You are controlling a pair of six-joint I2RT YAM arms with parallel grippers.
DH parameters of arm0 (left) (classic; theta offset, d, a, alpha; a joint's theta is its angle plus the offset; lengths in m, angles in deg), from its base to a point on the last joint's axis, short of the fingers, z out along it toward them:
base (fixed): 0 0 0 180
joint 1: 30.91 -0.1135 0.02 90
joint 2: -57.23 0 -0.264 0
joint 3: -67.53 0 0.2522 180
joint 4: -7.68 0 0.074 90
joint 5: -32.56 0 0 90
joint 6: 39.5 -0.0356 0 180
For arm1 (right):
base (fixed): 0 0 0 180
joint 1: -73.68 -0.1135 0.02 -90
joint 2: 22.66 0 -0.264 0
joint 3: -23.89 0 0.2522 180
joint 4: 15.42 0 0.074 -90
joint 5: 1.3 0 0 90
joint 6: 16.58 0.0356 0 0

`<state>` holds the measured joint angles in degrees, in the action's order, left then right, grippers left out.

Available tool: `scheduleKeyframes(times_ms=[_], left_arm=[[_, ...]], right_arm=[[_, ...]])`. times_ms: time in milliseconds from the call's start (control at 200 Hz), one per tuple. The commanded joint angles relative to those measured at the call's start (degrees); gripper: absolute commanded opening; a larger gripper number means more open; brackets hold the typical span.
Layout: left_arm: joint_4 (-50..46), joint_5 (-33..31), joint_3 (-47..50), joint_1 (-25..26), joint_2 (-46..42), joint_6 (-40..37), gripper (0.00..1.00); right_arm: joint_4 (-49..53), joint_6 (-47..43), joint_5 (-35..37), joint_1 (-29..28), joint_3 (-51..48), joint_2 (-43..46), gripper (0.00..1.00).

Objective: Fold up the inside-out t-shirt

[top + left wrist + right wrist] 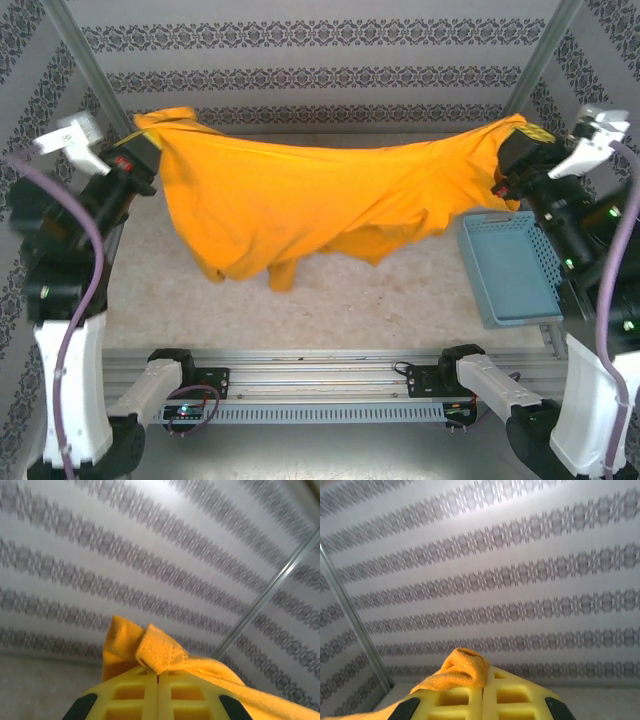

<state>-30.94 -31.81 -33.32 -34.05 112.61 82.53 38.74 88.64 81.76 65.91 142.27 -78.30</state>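
The mustard-orange t-shirt [320, 205] hangs stretched in the air between my two arms, above the table, its lower folds drooping toward the tabletop at the left of centre. My left gripper [148, 140] holds the shirt's left end up high at the left. In the left wrist view its yellow fingers [131, 695] are pressed together with a hemmed corner of the t-shirt [155, 650] bunched out past them. My right gripper [515, 150] pinches the right end. In the right wrist view a knot of orange t-shirt [462, 670] pokes out between the closed yellow fingers [512, 695].
A light-blue plastic basket [510, 265] sits on the table at the right, just below the right gripper. Patterned walls enclose the back and sides, with metal posts [85, 60] at the back corners. The arms' mounting rail [320, 385] runs along the near edge.
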Motion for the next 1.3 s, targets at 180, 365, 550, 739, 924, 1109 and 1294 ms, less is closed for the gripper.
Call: scheduleKeyframes(times_ms=[180,365,550,739,924,1109,1294], left_arm=[[-15.2,6.4,2.1,0.4,32.1,-0.4,0.00],[-7.2,5.0,1.9,2.1,24.9,-2.4,0.00],[4.8,-0.7,11.5,2.2,13.8,-0.7,0.00],[0.0,2.2,9.6,2.2,16.2,-0.4,0.00],[-0.8,7.7,8.5,2.2,14.0,0.0,0.00],[-7.7,9.2,11.0,2.4,18.1,-0.8,0.00],[-6.7,10.9,18.3,3.3,22.2,-1.5,0.04]], right_arm=[[0.3,1.8,4.7,-0.7,-14.8,-14.1,0.00],[-2.2,0.8,4.9,-2.2,-13.3,-12.8,0.00],[-5.5,0.8,5.7,-2.4,-14.3,-8.8,0.00],[-2.0,-0.1,7.7,-2.4,-13.3,-9.9,0.00],[-1.9,-1.4,9.1,-1.2,-13.2,-7.4,0.00],[-1.3,1.0,6.4,-0.8,-21.7,-7.1,0.00],[-3.7,3.7,2.0,-0.8,-29.7,-5.6,0.00]])
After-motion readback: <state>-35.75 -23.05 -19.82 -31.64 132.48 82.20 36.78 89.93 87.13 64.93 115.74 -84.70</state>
